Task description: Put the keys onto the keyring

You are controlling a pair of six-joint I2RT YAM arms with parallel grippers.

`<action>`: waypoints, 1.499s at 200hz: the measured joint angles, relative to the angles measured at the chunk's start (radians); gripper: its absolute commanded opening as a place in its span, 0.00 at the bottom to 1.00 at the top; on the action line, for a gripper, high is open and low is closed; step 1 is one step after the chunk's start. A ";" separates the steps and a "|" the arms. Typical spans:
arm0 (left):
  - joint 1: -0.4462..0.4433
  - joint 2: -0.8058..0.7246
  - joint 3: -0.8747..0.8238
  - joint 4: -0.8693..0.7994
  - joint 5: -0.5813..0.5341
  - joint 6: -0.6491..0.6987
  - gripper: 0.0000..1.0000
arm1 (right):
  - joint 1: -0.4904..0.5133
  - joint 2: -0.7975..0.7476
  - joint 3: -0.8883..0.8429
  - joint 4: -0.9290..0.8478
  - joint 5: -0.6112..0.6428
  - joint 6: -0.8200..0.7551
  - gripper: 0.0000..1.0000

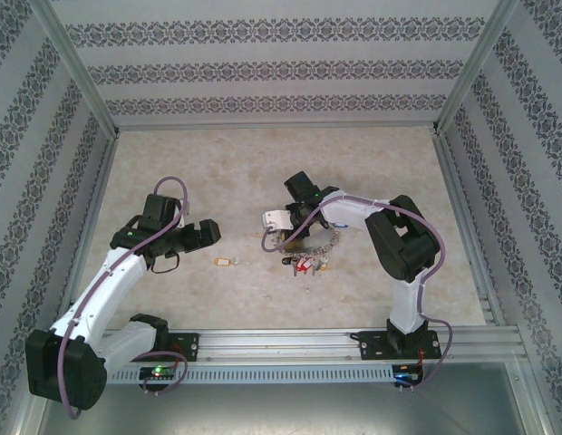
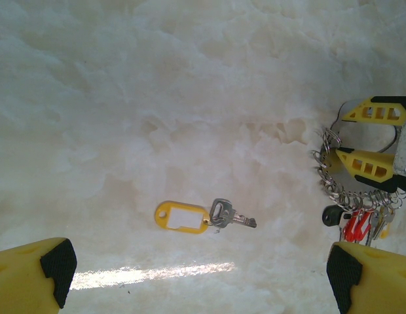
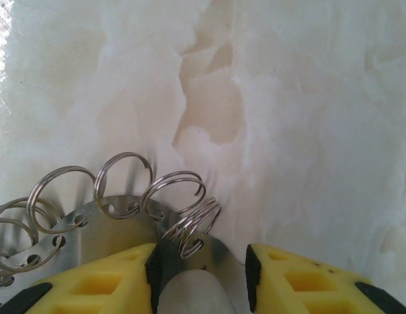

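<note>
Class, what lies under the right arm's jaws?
The grey keyring with small split rings threaded through its holes. The jaws cover its near edge, hiding any grip.

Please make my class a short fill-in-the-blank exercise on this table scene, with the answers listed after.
1. The loose key has a ____ tag.
2. The left claw is wide ____.
3. The right claw is at the ____ carrying small split rings.
Answers: yellow; open; keyring.
</note>
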 measured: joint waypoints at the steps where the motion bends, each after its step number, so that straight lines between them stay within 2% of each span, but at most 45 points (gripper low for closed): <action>1: 0.000 0.000 0.000 0.000 0.000 0.000 0.99 | 0.000 0.000 0.000 0.000 0.000 0.001 0.34; 30: 0.000 0.000 0.000 0.000 0.000 -0.001 0.99 | 0.000 0.000 0.000 -0.011 0.000 0.002 0.32; 88: 0.000 0.000 0.000 0.000 0.000 -0.006 0.99 | 0.000 0.000 0.000 0.017 0.001 0.020 0.34; 157: 0.000 0.000 0.000 0.006 0.001 -0.019 0.99 | 0.001 0.000 0.000 0.036 0.025 0.097 0.22; 209: 0.000 0.000 -0.008 0.018 0.003 -0.023 0.99 | 0.015 0.000 0.000 0.057 0.106 0.142 0.22; 300: 0.000 0.000 -0.019 0.029 0.004 -0.026 0.99 | 0.039 0.016 0.030 0.038 0.128 0.191 0.24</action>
